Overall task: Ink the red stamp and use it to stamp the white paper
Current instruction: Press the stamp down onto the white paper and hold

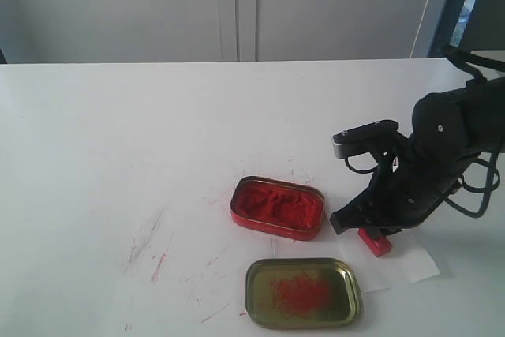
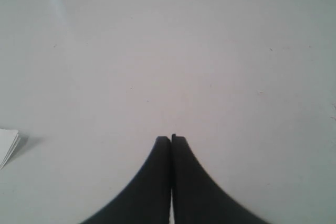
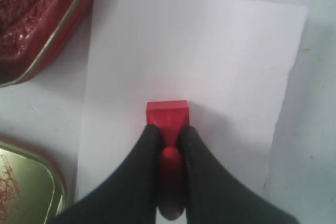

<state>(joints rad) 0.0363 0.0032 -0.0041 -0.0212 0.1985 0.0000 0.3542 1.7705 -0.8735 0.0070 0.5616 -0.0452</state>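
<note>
Meanwhile, the right hand point(image 3: 169, 129), angled steeply down toward the counter point(image 1: 118, 155), grasps the red stamp point(image 3: 167, 113) by its knob. The stamp's square base juts past the fingertips over the white paper point(image 3: 210, 51), with the open ink tin point(image 3: 31, 19) beside the hand. The left hand point(image 2: 171, 139) hovers clenched, holding nothing.

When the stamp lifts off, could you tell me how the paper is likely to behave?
The paper looks thin and lies flat with only the stamp on it, so probably light and floppy. It may stick to the stamp and rise with it. Pushed, it would likely slide or buckle.
</note>
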